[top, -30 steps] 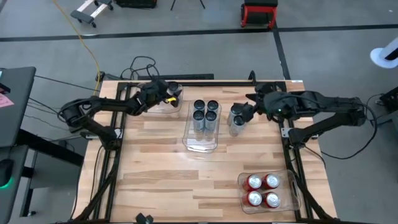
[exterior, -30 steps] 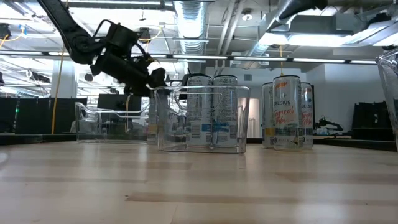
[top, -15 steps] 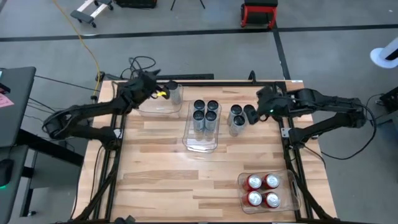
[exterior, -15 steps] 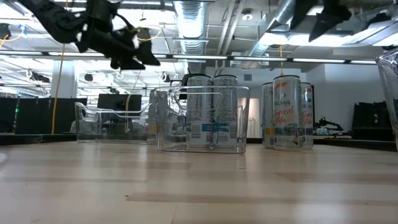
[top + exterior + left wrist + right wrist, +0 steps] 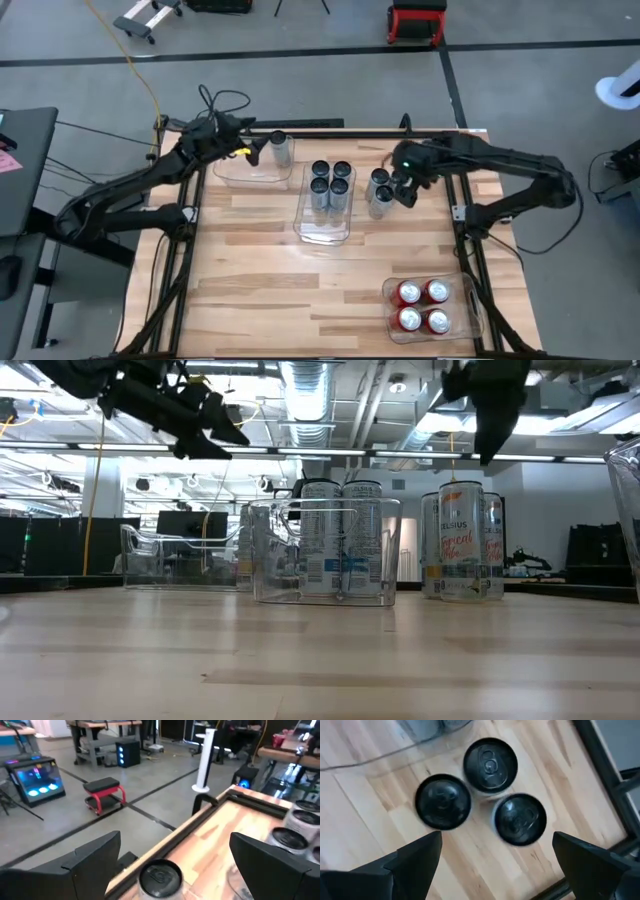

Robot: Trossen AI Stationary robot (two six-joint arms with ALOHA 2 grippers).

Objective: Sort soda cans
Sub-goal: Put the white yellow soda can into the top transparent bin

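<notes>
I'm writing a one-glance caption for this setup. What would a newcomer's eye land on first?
Probably the four red cans packed in a clear bin at the table's near right corner, the only strong colour. Next, the middle bin holding four grey cans. Then the right tool, open above three loose cans, while the left tool stands open by a lone can in the far-left bin.

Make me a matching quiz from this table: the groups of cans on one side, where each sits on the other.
Things:
1. red cans
2. four cans in the middle
3. three loose cans
4. single can

Places:
A. bare table, under the right gripper
B. near-right bin
C. far-left bin, by the left gripper
D. centre bin

Pairs: 1-B, 2-D, 3-A, 4-C
</notes>
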